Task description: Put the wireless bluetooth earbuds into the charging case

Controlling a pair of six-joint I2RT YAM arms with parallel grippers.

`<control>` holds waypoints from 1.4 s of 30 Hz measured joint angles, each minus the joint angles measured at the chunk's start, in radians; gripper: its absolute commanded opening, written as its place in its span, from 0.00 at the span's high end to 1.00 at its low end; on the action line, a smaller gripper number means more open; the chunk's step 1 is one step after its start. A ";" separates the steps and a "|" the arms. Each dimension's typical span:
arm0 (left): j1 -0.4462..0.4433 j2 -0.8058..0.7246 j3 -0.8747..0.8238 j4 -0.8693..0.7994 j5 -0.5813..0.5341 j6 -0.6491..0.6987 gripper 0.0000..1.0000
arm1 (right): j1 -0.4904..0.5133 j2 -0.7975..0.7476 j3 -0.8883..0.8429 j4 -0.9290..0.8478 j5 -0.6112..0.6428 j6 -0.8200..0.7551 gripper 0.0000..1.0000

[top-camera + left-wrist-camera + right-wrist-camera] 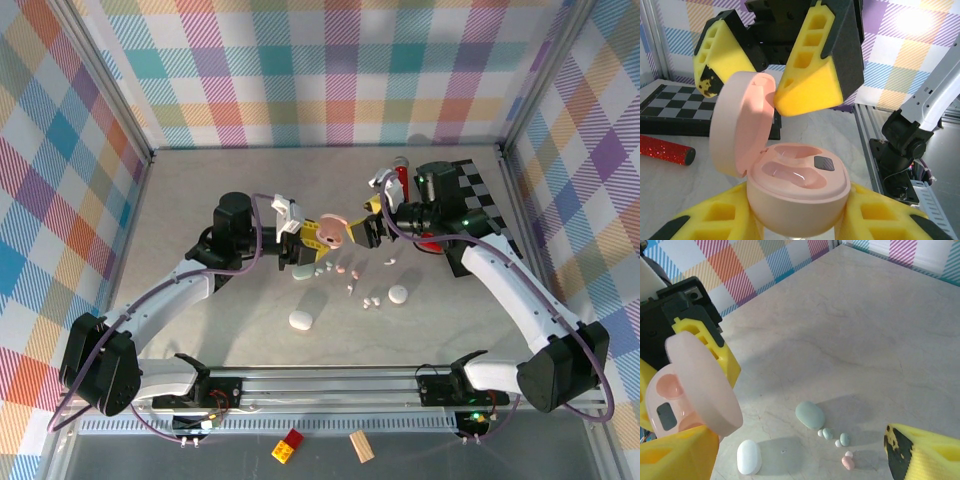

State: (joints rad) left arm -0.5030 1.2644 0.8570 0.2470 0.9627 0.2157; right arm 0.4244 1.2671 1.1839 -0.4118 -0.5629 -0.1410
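Note:
An open pink charging case (799, 186) sits upright in my left gripper (800, 212), which is shut on its base; the lid (739, 125) is swung back to the left and two glossy hollows face up. In the top view the charging case (331, 235) is held above the table's middle. My right gripper (756, 75) hangs open just above the lid, one yellow fingertip (790, 100) close to the lid's rim. Several earbuds lie on the table: pale green ones (827, 433), a pink one (848, 462), and more in a loose row (340, 270).
A closed pale green case (809, 415) and two white cases (301, 319) (398, 294) lie among the earbuds. A checkerboard (482, 200) and a red glittery cylinder (665, 152) sit at the back right. Plaid walls ring the table (200, 200).

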 measured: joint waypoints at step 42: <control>0.163 -0.013 -0.246 0.596 -0.101 -0.291 0.67 | -0.006 0.404 -0.281 0.268 0.150 0.665 0.26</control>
State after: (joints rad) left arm -0.3401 1.2514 0.6113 0.8433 0.8616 -0.0757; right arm 0.4187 1.6711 0.9031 -0.1440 -0.4129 0.5243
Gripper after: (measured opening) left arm 0.328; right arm 0.745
